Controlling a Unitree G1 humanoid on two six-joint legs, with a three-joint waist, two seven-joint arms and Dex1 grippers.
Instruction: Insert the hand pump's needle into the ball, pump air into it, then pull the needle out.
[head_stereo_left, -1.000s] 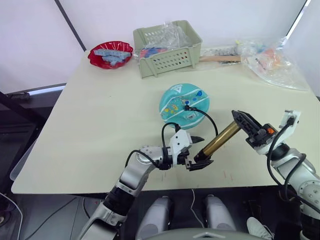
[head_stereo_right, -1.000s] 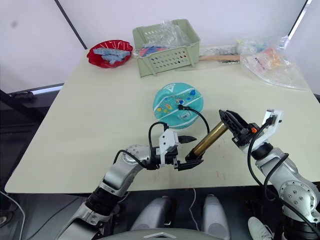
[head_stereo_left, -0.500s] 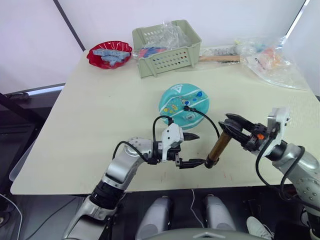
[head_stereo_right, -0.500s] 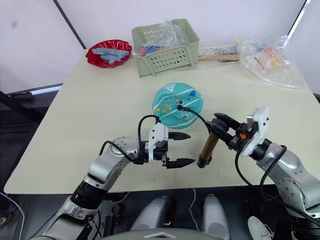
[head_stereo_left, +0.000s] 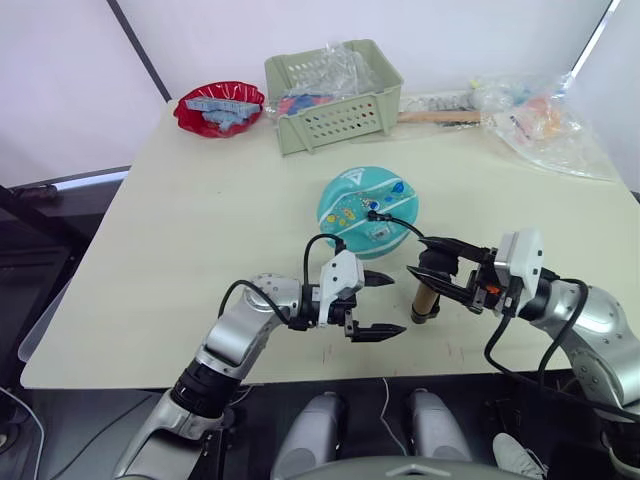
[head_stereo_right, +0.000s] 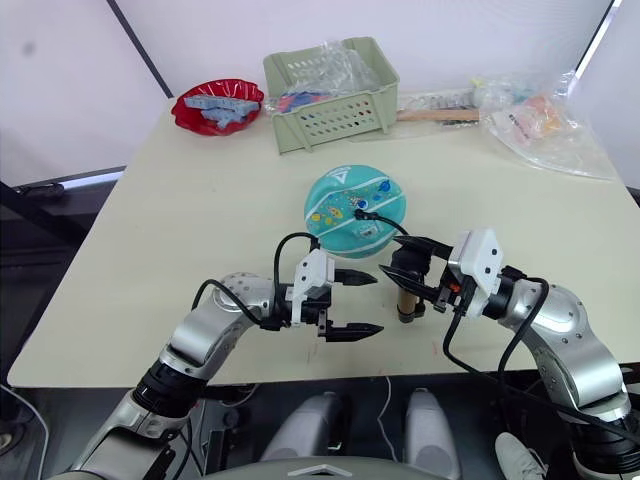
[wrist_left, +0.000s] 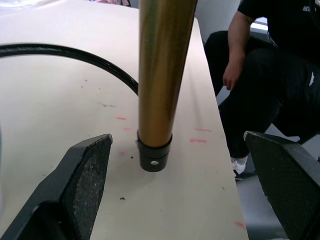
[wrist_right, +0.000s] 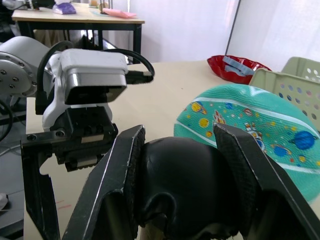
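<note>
Here, view by view.
Head view, hand pump (head_stereo_left: 430, 291): upright on the desk (head_stereo_left: 200, 210), just in front of the ball (head_stereo_left: 369, 211); the hose runs to the ball's top.
Head view, right tool (head_stereo_left: 432, 270): clamped on the pump's black handle.
Head view, left tool (head_stereo_left: 375, 306): spread wide, empty, just beside the pump's foot.
Left wrist view, barrel: gold, standing between the wide fingers (wrist_left: 80, 175).
Right wrist view, fingers (wrist_right: 125, 170): pressed on the handle; teal ball behind.

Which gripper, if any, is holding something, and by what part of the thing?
The right gripper holds the hand pump by its black handle, with the barrel standing upright on the table. The left gripper is open and holds nothing.
</note>
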